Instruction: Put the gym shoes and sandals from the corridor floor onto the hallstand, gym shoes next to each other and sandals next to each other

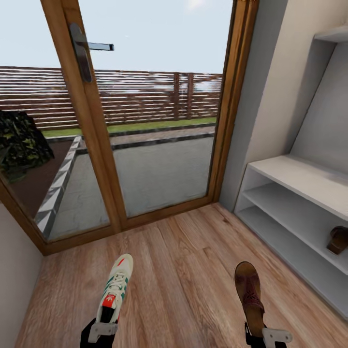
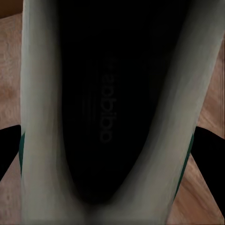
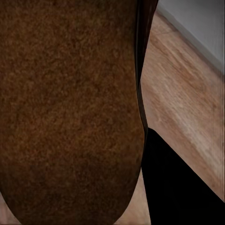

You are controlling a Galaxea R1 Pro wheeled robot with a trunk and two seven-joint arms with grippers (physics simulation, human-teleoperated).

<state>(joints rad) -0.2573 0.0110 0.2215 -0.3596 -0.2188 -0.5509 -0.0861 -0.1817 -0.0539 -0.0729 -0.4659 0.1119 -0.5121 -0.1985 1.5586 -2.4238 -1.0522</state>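
Daylight is pouring in through a glazed door (image 1: 145,121) at twelve o'clock, its wooden frame (image 1: 94,125) carrying a dark handle (image 1: 82,50). Outside, a slatted fence (image 1: 145,94), a strip of grass (image 1: 145,126) and grey paving (image 1: 159,171) are showing, with a bush (image 1: 21,140) sitting at ten o'clock. A pale wall (image 1: 270,87) is rising at two o'clock. Plain wall (image 1: 14,270) is closing in at eight o'clock.

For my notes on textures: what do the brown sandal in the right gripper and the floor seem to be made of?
The brown open-back sandal looks like matte leather: grainy, dull footbed. The light brown plank floor looks like wood or laminate: grain lines, slight sheen.
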